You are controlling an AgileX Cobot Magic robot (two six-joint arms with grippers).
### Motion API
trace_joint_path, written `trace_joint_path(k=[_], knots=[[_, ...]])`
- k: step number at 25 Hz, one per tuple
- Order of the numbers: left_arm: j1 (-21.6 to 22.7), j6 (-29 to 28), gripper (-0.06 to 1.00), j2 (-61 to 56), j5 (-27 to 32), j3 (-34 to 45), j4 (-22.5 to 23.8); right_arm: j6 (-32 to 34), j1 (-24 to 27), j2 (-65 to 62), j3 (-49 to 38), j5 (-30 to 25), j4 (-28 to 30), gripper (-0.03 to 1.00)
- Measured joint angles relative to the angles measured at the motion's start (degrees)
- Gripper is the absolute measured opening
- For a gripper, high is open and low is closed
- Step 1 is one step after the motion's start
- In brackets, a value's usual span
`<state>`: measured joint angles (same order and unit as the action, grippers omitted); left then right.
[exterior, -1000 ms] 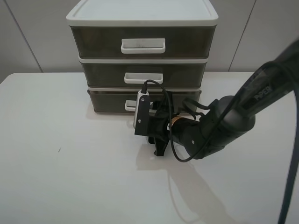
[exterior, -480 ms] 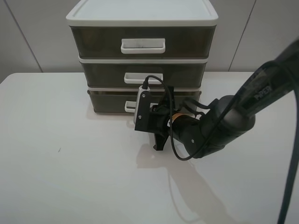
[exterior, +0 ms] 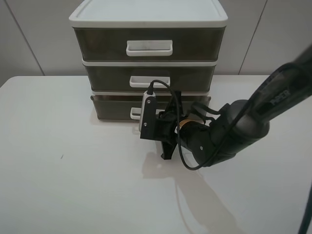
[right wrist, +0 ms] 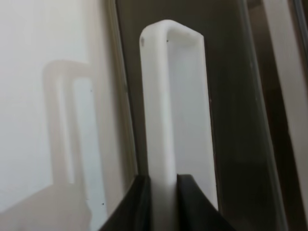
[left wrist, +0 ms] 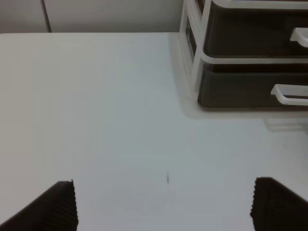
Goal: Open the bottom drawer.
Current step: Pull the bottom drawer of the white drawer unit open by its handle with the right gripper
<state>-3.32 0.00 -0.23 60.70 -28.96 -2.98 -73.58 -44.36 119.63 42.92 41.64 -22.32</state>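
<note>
1. The bottom drawer (exterior: 114,108) sits just above the middle of the exterior high view; it is the lowest of three in the drawer unit (exterior: 146,19), which stands at the far edge of the white table (exterior: 63,185).
2. A thin strip of its brown rim shows under the middle drawer (exterior: 107,77); the top drawer (exterior: 97,44) is the tallest.
3. The right gripper (right wrist: 162,187) is clenched on the white loop handle (right wrist: 156,96) of the bottom drawer; in the right wrist view its two dark fingers (right wrist: 137,204) press the handle's bar from either side.
4. The right arm (exterior: 234,131) comes in from the right edge of the exterior frame and lies low over the table; its wrist camera (exterior: 147,113) hides most of the handle there.
5. The left gripper (left wrist: 166,207) is released, fingers spread wide over bare table; it holds nothing and is well apart from the drawer unit.
</note>
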Motion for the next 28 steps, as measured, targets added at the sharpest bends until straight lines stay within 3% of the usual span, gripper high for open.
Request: trace_joint_path(k=[12, 20, 28], knots=[[0.0, 0.0, 0.74, 0.0, 0.0, 0.0, 0.0, -0.17, -0.67, -5.16, -2.32, -9.2, -0.83, 0.11], [0.0, 0.0, 0.74, 0.0, 0.0, 0.0, 0.0, -0.17, -3.45, -5.98, -2.32, -11.3, -5.4, 0.11], [0.0, 0.0, 0.74, 0.0, 0.0, 0.0, 0.0, -0.22, -4.0, -8.82, -6.06, -12.45, -5.1, 0.11]])
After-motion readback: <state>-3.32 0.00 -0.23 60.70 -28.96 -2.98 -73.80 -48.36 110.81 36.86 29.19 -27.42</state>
